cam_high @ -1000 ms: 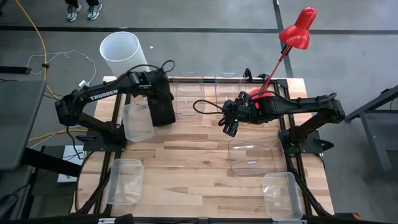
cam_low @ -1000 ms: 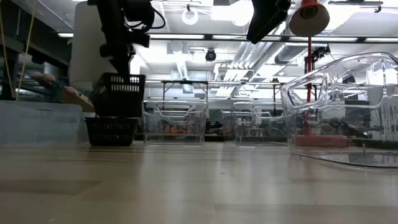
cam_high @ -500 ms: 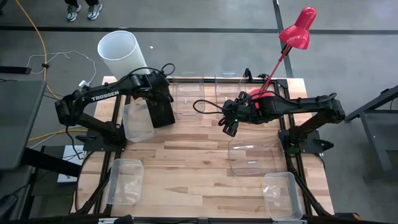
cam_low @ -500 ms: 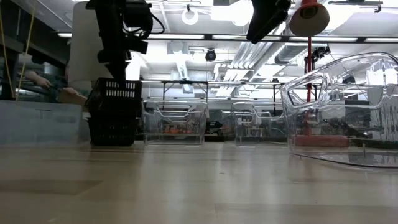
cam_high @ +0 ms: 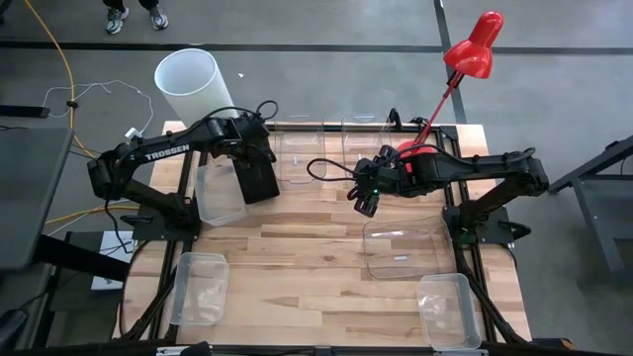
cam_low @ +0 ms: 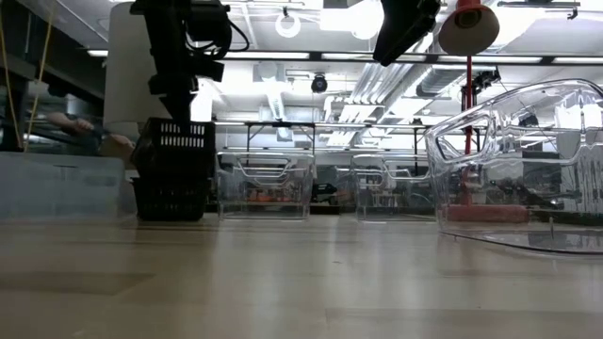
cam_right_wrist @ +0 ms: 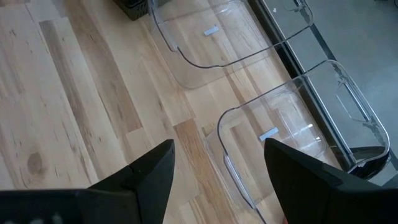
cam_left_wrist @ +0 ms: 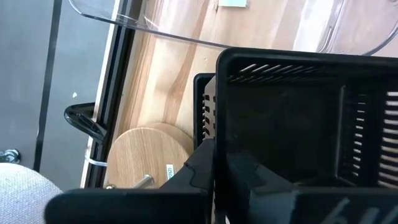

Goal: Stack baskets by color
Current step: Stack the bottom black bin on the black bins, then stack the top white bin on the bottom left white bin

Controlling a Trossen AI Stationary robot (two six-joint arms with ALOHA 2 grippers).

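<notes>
Two small black perforated baskets are one above the other at the table's far left. The upper basket [cam_high: 263, 184] [cam_low: 175, 151] is held over the lower one [cam_low: 170, 205], whose rim [cam_left_wrist: 200, 106] shows beside it. My left gripper [cam_high: 249, 156] [cam_left_wrist: 214, 165] reaches down from above and is shut on the upper basket's rim. My right gripper [cam_high: 366, 204] [cam_right_wrist: 217, 177] hangs open above the table's middle with nothing between its fingers. My left gripper holds the upper black basket by the wall of one short end, just under the rim [cam_left_wrist: 216, 118]. One finger is inside the basket and one outside. The fingers come steeply down from above. The basket is held a little tipped, over the lower black basket.
Two clear baskets [cam_high: 302, 158] [cam_high: 362, 138] stand along the far edge and a larger clear one [cam_high: 401, 247] at the right. Frosted baskets sit at the left [cam_high: 220, 193], near left [cam_high: 198, 287] and near right [cam_high: 447, 309]. A white cylinder [cam_high: 193, 84] and red lamp [cam_high: 473, 44] stand behind.
The upper black basket, which stood high and a little tipped over the lower one, has come down only a little and is still high and tipped, in my left gripper. My right arm has kept still.
</notes>
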